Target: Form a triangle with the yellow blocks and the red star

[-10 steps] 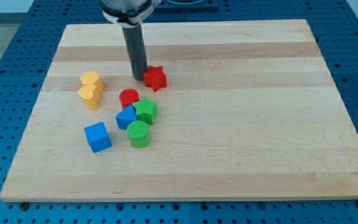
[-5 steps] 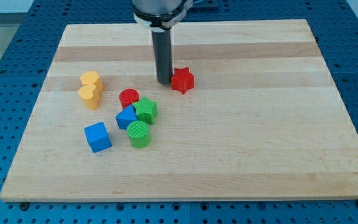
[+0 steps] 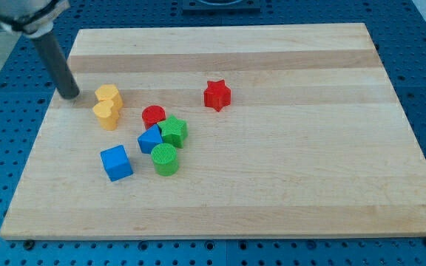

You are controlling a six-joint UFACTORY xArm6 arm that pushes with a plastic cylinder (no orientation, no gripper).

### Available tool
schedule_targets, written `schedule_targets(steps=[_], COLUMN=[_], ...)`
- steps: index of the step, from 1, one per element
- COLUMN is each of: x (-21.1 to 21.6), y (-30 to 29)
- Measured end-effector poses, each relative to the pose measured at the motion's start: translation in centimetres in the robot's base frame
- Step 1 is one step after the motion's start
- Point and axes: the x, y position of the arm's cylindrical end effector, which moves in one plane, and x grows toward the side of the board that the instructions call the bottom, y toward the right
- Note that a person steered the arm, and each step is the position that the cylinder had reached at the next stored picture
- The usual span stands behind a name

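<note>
Looking at the wooden board [image 3: 272, 185], I use the two yellow blocks [image 3: 108, 106] as my landmark; they sit touching each other, one just above the other, near the board's left edge. I am working with a plain dark rod, so it has nothing to open, close or hold. My tip [image 3: 70, 95] rests on the board just to the left of the yellow blocks, close but not touching them. The red star [image 3: 217, 95] sits alone, well to the right of the yellow blocks and a little higher in the view. Other blocks crowd the space between them and below. A red round block [image 3: 154, 116] is right of the yellow blocks, and a green star [image 3: 174, 131] touches a small blue block [image 3: 150, 140] just past it. A green round block [image 3: 165, 159] sits under those. A blue cube [image 3: 116, 162] is straight below the yellow blocks, apart from them.
</note>
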Motion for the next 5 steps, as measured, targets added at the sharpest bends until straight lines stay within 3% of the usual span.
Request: schedule_targets(steps=[3,4,5], x=[1.1,2.8,2.5], y=[17.5,12.6,3.4])
